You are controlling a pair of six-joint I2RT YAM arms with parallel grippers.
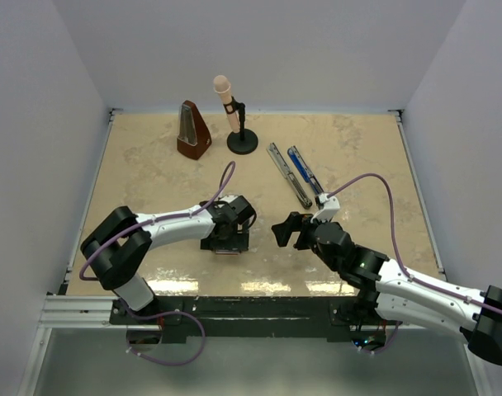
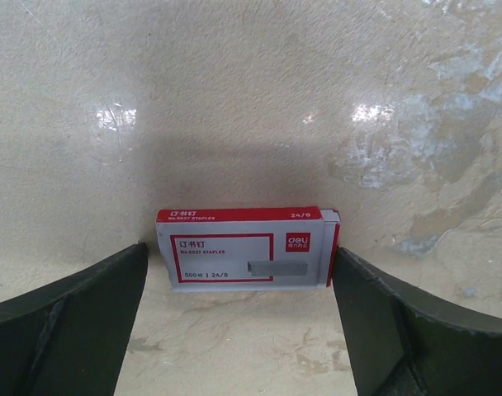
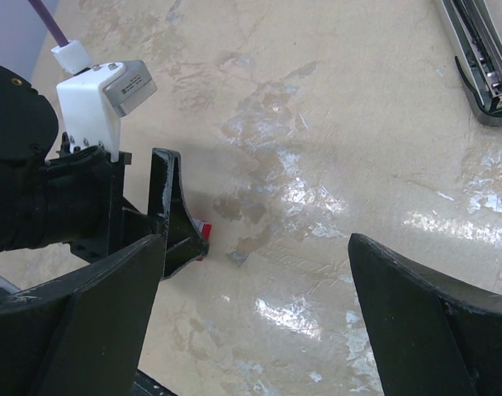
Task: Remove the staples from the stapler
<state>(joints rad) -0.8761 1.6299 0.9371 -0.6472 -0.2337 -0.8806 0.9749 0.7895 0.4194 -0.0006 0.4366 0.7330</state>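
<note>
The stapler (image 1: 297, 173) lies swung open at the back right of the table, its silvery rail beside the blue-and-black arm; its end also shows in the right wrist view (image 3: 485, 62). No loose staples show in any view. My left gripper (image 1: 226, 241) points down at a small white box with red print (image 2: 244, 247). In the left wrist view, the left gripper (image 2: 241, 262) stands open, its fingers flanking the box's two ends. My right gripper (image 1: 290, 233) hangs open over bare table just right of it, with nothing between the fingers in its wrist view (image 3: 258, 247).
A brown pyramid metronome (image 1: 192, 130) and a pink microphone on a black stand (image 1: 234, 115) stand at the back. The left arm's gripper (image 3: 164, 210) is close by the right gripper's left finger. White walls enclose the table on three sides.
</note>
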